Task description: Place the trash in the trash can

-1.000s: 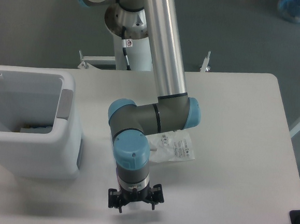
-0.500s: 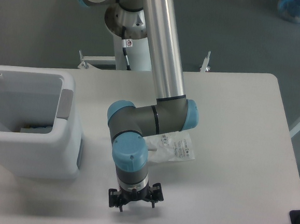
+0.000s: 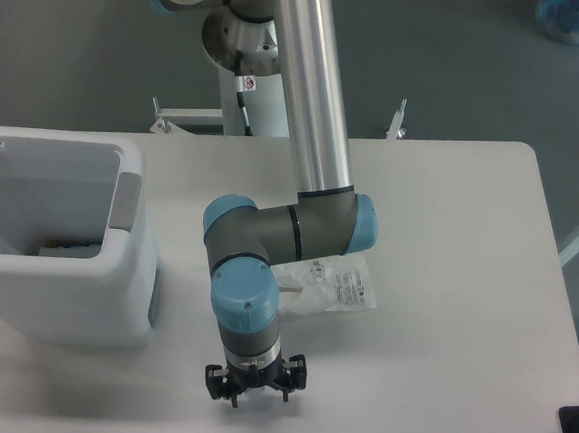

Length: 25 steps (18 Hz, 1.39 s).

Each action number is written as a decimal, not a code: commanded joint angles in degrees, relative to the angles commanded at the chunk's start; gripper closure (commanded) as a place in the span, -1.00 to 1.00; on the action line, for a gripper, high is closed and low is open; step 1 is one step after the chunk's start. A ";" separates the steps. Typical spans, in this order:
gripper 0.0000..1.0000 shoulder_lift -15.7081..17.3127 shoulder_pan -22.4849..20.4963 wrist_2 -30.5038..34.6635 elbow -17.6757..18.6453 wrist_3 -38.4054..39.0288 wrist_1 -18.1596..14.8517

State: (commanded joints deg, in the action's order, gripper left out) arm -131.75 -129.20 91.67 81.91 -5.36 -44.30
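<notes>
Matt white, smooth table (image 3: 444,289) beneath the end effector (image 3: 255,386), itself black and dull, hard plastic or metal by the look. Left of it, smooth white plastic trash can (image 3: 93,291) with faint sheen and flat grey panel (image 3: 126,202). Just above and right, thin translucent crinkled plastic bag (image 3: 329,285), black print. Brushed silvery metal arm tube (image 3: 315,88); glossy light-blue plastic joint caps (image 3: 243,298); matt dark-grey housings.

The arm reaches down over the white table (image 3: 449,229), its gripper (image 3: 255,386) hanging near the front edge, fingers pointing at the tabletop; how wide the fingers stand is hard to tell. A bag (image 3: 336,284) lies flat just behind the wrist, partly hidden. The bin (image 3: 113,293) stands at the left, something pale inside.
</notes>
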 joint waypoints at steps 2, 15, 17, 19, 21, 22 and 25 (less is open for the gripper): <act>-0.41 0.18 0.09 0.00 0.61 -0.09 0.17; 0.20 0.44 0.09 0.26 0.97 0.09 0.44; 0.28 0.44 0.17 0.26 1.14 0.09 0.44; 0.35 0.53 0.18 0.26 1.14 0.17 0.44; 0.40 0.53 0.18 0.26 1.14 0.35 0.35; 0.42 0.62 0.18 0.26 1.14 0.44 0.35; 0.42 0.79 0.18 0.18 0.62 0.44 0.35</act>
State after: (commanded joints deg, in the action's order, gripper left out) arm -130.96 -129.02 91.85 82.53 -4.92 -43.94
